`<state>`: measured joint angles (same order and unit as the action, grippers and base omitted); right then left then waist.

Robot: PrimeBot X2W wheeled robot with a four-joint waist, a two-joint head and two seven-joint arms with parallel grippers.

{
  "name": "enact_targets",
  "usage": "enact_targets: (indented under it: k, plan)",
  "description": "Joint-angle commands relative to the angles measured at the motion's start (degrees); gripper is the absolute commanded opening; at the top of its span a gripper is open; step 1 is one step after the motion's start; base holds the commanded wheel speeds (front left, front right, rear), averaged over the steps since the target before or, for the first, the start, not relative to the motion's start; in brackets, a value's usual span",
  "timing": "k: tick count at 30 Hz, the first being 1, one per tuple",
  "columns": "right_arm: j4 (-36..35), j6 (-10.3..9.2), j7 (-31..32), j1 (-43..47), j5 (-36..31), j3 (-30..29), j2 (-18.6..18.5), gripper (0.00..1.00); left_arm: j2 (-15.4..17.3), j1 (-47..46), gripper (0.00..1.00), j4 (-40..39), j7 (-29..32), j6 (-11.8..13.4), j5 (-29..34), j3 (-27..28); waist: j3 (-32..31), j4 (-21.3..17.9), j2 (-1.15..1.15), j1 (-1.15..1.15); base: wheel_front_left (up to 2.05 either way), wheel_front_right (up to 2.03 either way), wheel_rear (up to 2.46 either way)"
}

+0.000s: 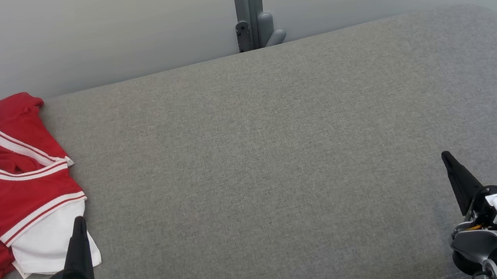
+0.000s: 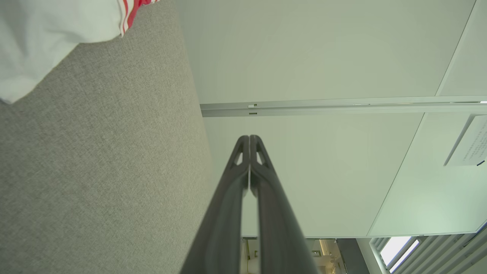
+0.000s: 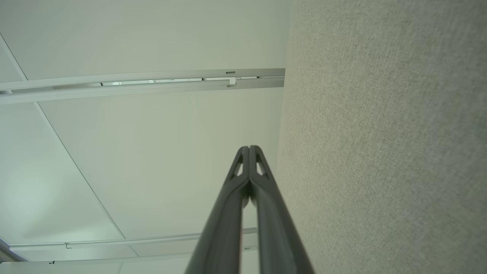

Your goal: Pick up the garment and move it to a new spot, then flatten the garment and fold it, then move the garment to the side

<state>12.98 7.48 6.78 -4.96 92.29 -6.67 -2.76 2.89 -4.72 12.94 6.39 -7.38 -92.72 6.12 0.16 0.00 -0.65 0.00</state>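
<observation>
Crumpled at the left edge of the head view, partly cut off by the frame: the garment [image 1: 8,192], a red jersey with white-and-red trim and a white inner layer spilling out at its lower right. Lying on the grey cushion [image 1: 256,158], not spread. Neck opening gaping, folds piled over one another, so no flat outline to fold from yet.

At lower left of the head view, just beside that white layer: the left gripper [image 1: 78,222], fingers pressed together into one dark point, nothing between them. Overlapping the white cloth in the picture, though touching or hovering above it cannot be told. In the left wrist view, the left gripper [image 2: 249,137] closed tip to tip and aimed past the cushion's edge at a pale wall [image 2: 304,57], with the garment [image 2: 49,38] up in the top-left corner — off to the side of the fingers, not in their line.

At lower right of the head view, well apart from the jersey: the right gripper [image 1: 446,158], likewise pinched shut and empty. In its own wrist view, the right gripper [image 3: 249,148] closed against the pale wall, cushion along the right half.

Judging by this layout: both arms parked at rest, pick-up not yet begun. Wide bare middle of the cushion probably meant as the new spot for laying out and flattening. Likely next need — parting the left fingers and turning them toward the cloth, as the nearer arm.
</observation>
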Motion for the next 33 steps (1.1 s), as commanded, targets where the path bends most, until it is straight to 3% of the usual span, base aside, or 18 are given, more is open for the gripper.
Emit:
enact_targets:
  k: [1,18,19,20,33]
  plan:
    - [-0.2,0.03,0.1,-0.3,0.5,0.0,-0.3,0.00,0.0,-0.9,0.00,-0.1,-0.1,-0.2,0.4,0.1,0.0,0.0,0.65,0.00,0.00,0.00,0.00]
    - [-0.2,0.03,0.1,-0.3,0.5,0.0,-0.3,0.00,0.0,-0.9,0.00,-0.1,-0.1,-0.2,0.4,0.1,0.0,0.0,0.65,0.00,0.00,0.00,0.00]
    - [-0.2,0.03,0.1,-0.3,0.5,0.0,-0.3,1.00,0.0,-0.9,1.00,-0.1,-0.1,-0.2,0.4,0.1,0.0,0.0,0.65,0.00,0.00,0.00,0.00]
    - [0.2,0.00,0.0,0.1,0.0,0.0,0.1,1.00,0.0,0.1,1.00,0.3,0.0,0.0,0.0,0.0,0.0,0.0,0.00,0.00,0.00,0.00,0.00]
    - [-0.7,-0.01,-3.4,1.6,-3.2,2.3,0.2,1.00,0.3,1.6,1.00,0.1,-3.2,0.0,1.6,-2.6,0.0,-0.1,0.06,0.00,0.00,0.00,0.00]
